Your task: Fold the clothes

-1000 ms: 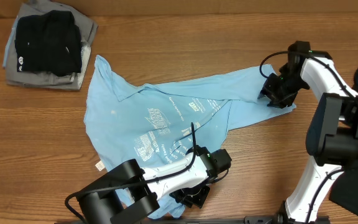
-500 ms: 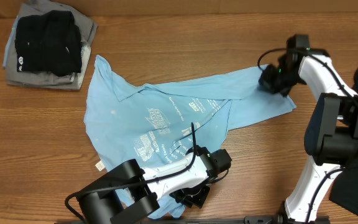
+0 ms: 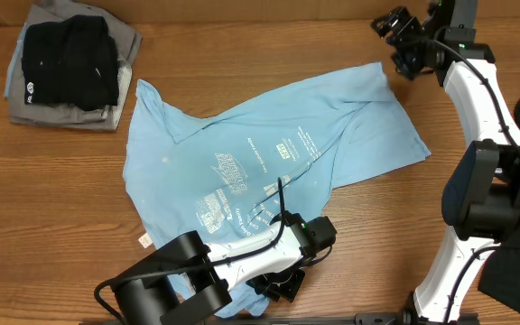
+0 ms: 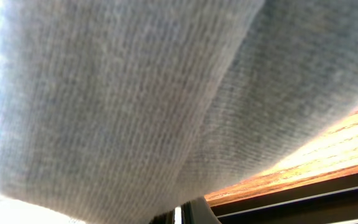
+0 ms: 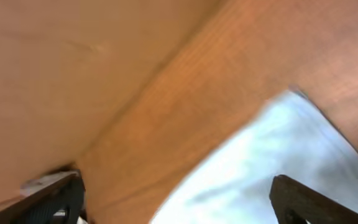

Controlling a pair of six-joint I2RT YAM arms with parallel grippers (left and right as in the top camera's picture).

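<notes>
From overhead, the light blue T-shirt (image 3: 269, 153) lies spread across the middle of the wooden table (image 3: 52, 199), its small white logos facing up. The left fingers (image 3: 280, 285) sit at the shirt's near hem, pinched shut on the cloth. The right fingers (image 3: 391, 23) hang by the far edge, just beyond the shirt's far right corner and apart from it. A folded stack (image 3: 70, 68) with a black garment on top rests at the far left.

In the left wrist view, knit cloth of the T-shirt (image 4: 135, 93) fills nearly everything, with a strip of table (image 4: 347, 143) below.

In the right wrist view, the right fingers (image 5: 303, 199) stand wide with nothing between them, above blurred T-shirt (image 5: 260, 162) and table (image 5: 197, 93).
</notes>
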